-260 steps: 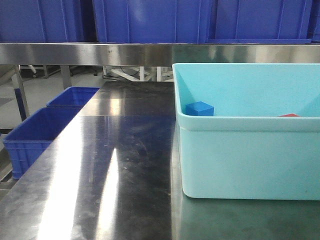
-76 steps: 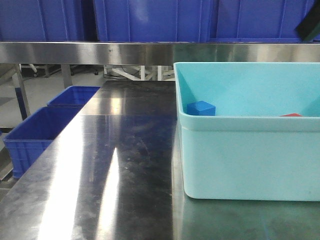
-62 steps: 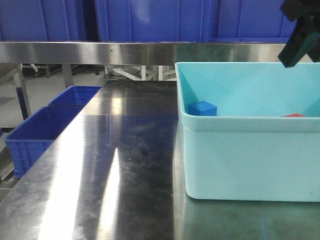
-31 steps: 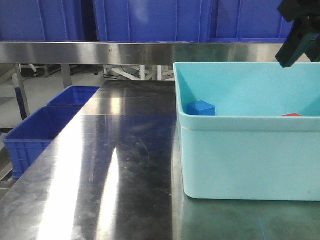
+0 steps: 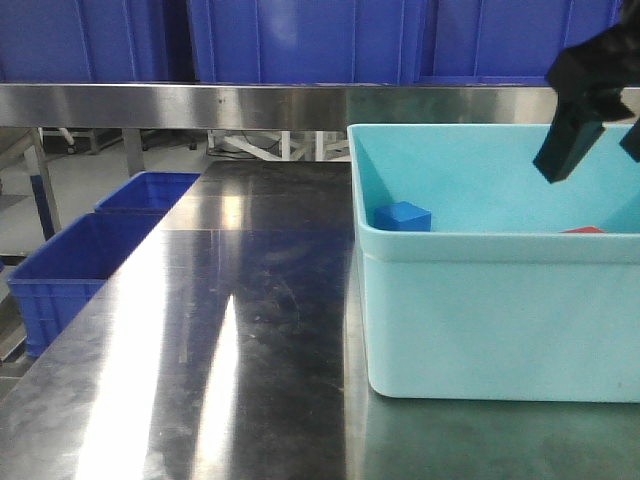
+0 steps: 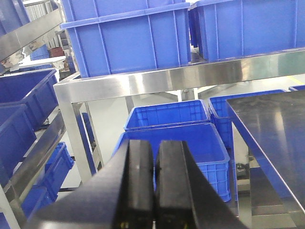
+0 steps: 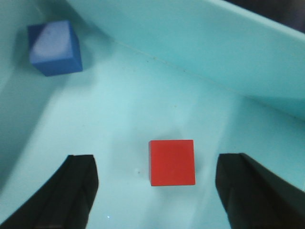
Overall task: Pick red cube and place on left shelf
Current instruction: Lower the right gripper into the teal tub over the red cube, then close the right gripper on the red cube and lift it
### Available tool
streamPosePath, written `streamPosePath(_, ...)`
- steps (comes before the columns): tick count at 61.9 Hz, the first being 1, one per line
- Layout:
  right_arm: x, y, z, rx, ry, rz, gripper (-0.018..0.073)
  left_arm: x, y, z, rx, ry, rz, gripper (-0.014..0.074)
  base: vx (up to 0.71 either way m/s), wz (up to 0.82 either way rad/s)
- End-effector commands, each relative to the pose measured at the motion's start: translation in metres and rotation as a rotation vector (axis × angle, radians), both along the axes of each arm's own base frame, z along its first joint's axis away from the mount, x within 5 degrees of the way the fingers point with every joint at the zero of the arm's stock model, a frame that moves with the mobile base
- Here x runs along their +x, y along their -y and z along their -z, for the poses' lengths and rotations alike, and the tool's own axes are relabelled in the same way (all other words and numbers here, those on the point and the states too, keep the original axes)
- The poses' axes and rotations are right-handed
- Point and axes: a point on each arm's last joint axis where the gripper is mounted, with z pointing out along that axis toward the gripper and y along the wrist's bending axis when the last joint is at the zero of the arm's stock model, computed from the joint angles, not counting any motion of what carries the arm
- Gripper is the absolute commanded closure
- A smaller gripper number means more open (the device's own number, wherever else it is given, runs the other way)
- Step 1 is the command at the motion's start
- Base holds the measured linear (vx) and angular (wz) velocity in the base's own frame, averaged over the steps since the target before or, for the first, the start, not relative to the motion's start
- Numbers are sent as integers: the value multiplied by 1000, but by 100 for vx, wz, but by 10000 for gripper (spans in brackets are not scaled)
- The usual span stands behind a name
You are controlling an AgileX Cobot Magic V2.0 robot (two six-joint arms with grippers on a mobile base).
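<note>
Right gripper (image 7: 157, 164) hangs with its jaws spread wide, one finger at the lower left and the other at the lower right of the right wrist view. The red cube (image 7: 172, 162) lies flat on the tub floor between them, touched by neither. Judged from that, the step in hand is the reach for the pick. The next move calls for a straight descent until the pads flank the cube's sides, then a close. In the upper left of that view sits the blue cube (image 7: 54, 41), well apart. Both cubes lie in the pale cyan tub (image 5: 480, 310), at the right of the front view on the steel table (image 5: 200, 350). Left gripper (image 6: 155, 181) is pressed closed on nothing. What I take for the left shelf (image 6: 38, 152) runs along the left edge of its view. Counted: one red cube, one blue cube, one tub.
</note>
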Motion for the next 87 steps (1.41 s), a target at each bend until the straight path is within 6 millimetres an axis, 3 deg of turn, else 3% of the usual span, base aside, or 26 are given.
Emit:
streamPosePath(1,8,-2,-15,1,102,-15,-57,0,0,-1,-5,69,4,491,0,0)
streamPosePath(44,36,-6,40,-89,-45,-40,-57,0,0,-1,-5,69,4,491,0,0)
streamPosePath(65,42,-4,46,-91,-38,-35,-37,0,0,-1,-5,69,4,491,0,0)
streamPosePath(71,42,-4,46,-89,-31,-33,55,0,0,-1,-5,69,4,491,0,0)
streamPosePath(87,40,-3,36,-79,11,-32,516,0,0,-1,-5,69,4,491,0,0)
